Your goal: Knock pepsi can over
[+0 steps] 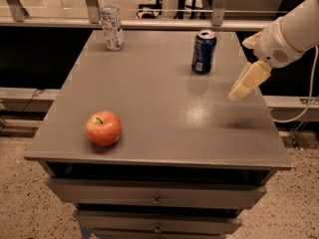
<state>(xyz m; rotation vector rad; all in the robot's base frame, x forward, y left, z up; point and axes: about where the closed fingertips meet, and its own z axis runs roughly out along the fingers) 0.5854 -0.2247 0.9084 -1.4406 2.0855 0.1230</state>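
The pepsi can (204,52), dark blue with a silver top, stands upright on the far right part of the grey table (149,118). My gripper (240,89) hangs from the white arm that comes in from the upper right. It hovers above the table's right side, to the right of the can and a little nearer to me, apart from it. Its cream-coloured fingers point down and to the left.
A clear plastic water bottle (111,20) stands upright at the far left of the table. A red apple (103,128) lies near the front left edge. Drawers (155,199) sit under the tabletop. A railing runs behind the table.
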